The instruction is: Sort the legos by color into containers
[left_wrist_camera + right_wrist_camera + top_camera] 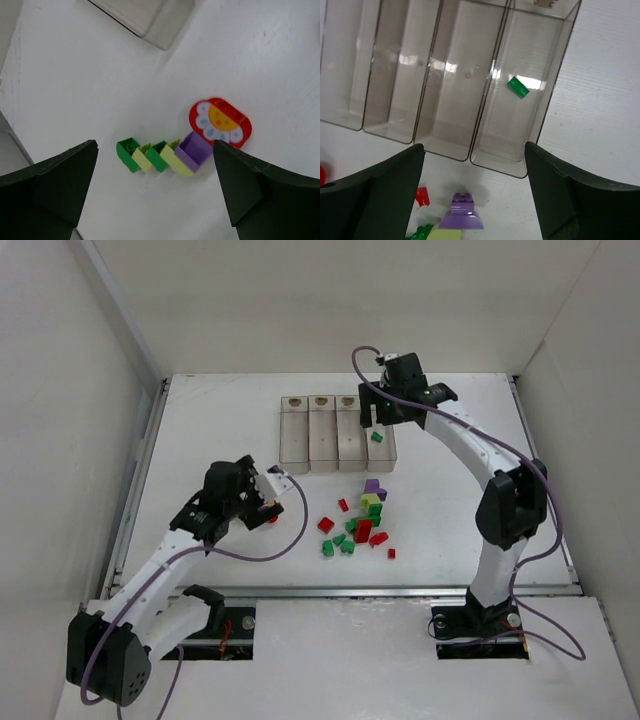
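So the left claw (pixel 155 147) is nearer the loose legos: wide open, empty, w/ a row of green, pale-yellow & purple bricks (pixel 161 157) at frame centre between its fingers. The row's long axis runs left-right, along the closing line, and a red flower brick (pixel 220 122) sits just upper right. The right claw (pixel 474 145), also open & empty, hangs over the far-right bin (pixel 512 127), which has one green brick (pixel 518 86) inside.

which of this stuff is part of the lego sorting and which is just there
Job: loose legos; four clear containers; green brick in the right-end container; red flower piece; left tool; right tool, both open.
Just there: purple cables; white side walls; table.
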Tool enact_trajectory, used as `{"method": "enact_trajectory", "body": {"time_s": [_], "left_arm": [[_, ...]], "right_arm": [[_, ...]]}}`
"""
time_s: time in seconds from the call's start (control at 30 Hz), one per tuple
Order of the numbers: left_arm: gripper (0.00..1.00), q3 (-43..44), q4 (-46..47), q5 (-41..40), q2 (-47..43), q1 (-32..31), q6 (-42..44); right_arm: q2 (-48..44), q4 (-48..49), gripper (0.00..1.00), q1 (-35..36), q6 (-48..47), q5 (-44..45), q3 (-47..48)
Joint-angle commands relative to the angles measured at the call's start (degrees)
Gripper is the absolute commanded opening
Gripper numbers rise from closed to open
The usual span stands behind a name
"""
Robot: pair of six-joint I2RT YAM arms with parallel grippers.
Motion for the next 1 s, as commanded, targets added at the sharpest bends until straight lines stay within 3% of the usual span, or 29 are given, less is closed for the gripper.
{"method": "enact_trajectory", "body": {"time_s": [0.0, 0.03, 0.23, 0.47, 0.6, 0.77, 0.87, 0.93, 0.97], "left_arm": [[1.00, 0.75, -11.40, 1.04, 2.23, -0.32, 20.04], [1.00, 0.75, -13.51, 1.04, 3.02, -0.32, 23.29], [1.00, 3.12, -17.84, 2.97, 11.72, -0.32, 33.50], [0.98, 3.65, -12.12, 2.97, 18.41, 1.78, 34.05], [0.76, 4.18, -10.89, 3.58, 20.87, 3.37, 34.05], [0.67, 3.56, -7.91, 4.64, 22.02, 3.37, 34.75], [0.57, 3.56, -6.77, 6.66, 22.02, 3.37, 31.68], [0.48, 4.18, -6.76, 7.98, 22.02, 3.37, 29.75], [0.34, 4.18, -7.37, 8.59, 22.02, 3.37, 29.13]], "right_arm": [[-4.69, 4.37, 0.86, 1.52, -3.37, -7.24, -2.23], [-5.32, 4.91, 0.91, 1.52, -3.90, -8.46, -2.85], [-6.99, 6.05, 0.91, 6.18, -8.12, -9.00, -5.05], [-6.99, 7.11, 0.91, 7.59, -9.45, -11.55, -6.28], [-6.47, 8.33, 0.91, 8.11, -9.45, -12.87, -6.81], [-6.47, 8.87, 0.91, 8.73, -9.45, -13.40, -7.95], [-6.47, 8.87, 0.91, 9.26, -9.45, -13.40, -7.95], [-6.47, 8.87, 0.91, 9.78, -8.92, -13.40, -8.48], [-6.47, 8.87, 0.91, 9.78, -8.92, -13.40, -8.48]]}}
